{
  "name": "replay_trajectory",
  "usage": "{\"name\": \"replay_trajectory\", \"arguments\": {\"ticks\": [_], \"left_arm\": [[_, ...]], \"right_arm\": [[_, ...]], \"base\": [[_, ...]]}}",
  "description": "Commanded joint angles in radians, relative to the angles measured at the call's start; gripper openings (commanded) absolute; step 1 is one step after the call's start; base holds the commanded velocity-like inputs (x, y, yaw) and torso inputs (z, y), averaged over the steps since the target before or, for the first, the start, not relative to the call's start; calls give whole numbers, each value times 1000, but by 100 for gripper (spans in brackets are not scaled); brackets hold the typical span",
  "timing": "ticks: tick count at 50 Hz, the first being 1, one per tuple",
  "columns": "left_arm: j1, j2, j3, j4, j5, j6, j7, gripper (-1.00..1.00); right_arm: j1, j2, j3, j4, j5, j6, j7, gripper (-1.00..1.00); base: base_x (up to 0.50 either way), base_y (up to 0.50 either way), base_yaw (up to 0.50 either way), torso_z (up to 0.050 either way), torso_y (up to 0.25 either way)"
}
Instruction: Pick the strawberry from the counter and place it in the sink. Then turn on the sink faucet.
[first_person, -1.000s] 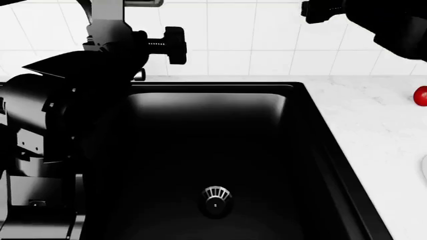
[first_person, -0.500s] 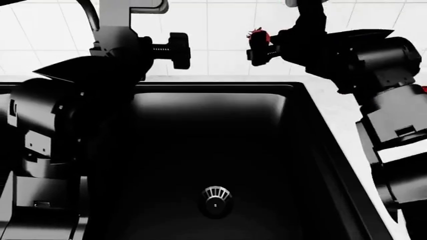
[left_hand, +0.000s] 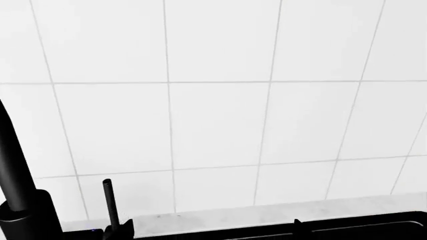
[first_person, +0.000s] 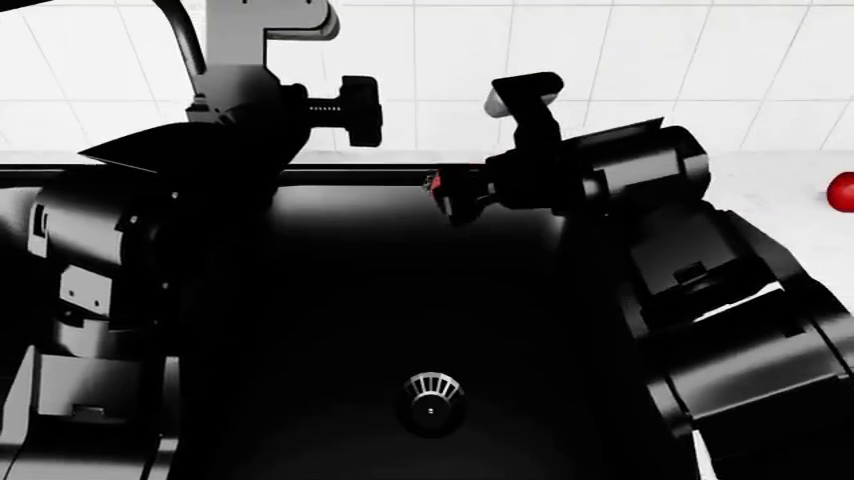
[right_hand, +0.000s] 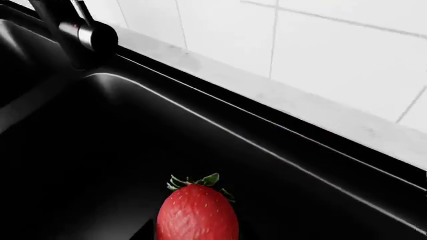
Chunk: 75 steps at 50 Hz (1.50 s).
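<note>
The strawberry (right_hand: 198, 212) is red with a green cap, and my right gripper (first_person: 447, 197) is shut on it. It hangs over the back part of the black sink (first_person: 400, 300), above the basin floor. Only a sliver of the strawberry (first_person: 431, 182) shows in the head view. The round drain strainer (first_person: 431, 400) lies near the front of the basin. My left gripper (left_hand: 210, 232) is open and empty, held above the sink's back rim. The black sink faucet (left_hand: 15, 170) with its thin lever (left_hand: 109, 202) stands just beside it. The faucet (right_hand: 67, 30) also shows at the sink's back edge.
White counter (first_person: 761, 230) runs along the right of the sink, and a round glossy red fruit (first_person: 841, 192) lies at its far right edge. A white tiled wall (first_person: 454, 60) rises close behind the sink. My left arm fills the left of the head view.
My right arm has come down and to the left with the strawberry, from in front of the wall to over the sink's back part. The left arm has barely shifted.
</note>
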Motion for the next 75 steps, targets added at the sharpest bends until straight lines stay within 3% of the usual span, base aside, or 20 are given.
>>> {"name": "replay_trajectory", "arguments": {"ticks": [1,16,38,47,48,58,63,66,68,72,75], "left_arm": [[7,-1,5,-9,-4,12,0,100],[16,-2,12,-9,-12,18,-4,100],[27,-6,10,4,-34,15,-17,100],[25,-6,12,-3,-39,19,-18,100],[26,-8,17,-2,-36,22,-18,100],[24,-11,18,-2,-41,23,-24,100],[15,-9,16,-8,-40,29,-29,100],[4,-15,35,3,-21,57,-26,100],[-20,-10,29,-16,-16,59,-36,100],[-61,-2,37,-56,4,91,-34,100],[-70,1,43,-61,7,93,-37,100]], "right_arm": [[-25,-29,-87,15,37,31,-89,-100],[-122,-29,-378,-17,294,14,-78,-100],[-236,-29,-666,-40,560,-81,-8,-100],[-235,-29,-719,-29,604,-106,4,-100],[-230,-29,-722,-27,608,-105,9,100],[-216,-29,-739,-24,627,-132,3,100],[-88,9,-611,18,676,-331,95,100],[-60,184,-501,-254,729,-472,354,100],[-49,306,-462,-457,766,-452,501,100],[-35,464,-417,-697,810,-426,647,100],[-33,518,-412,-760,823,-399,700,100]], "base": [[0,0,0,0,0],[0,0,0,0,0],[0,0,0,0,0],[0,0,0,0,0],[0,0,0,0,0],[0,0,0,0,0],[0,0,0,0,0],[0,0,0,0,0],[0,0,0,0,0],[0,0,0,0,0],[0,0,0,0,0]]}}
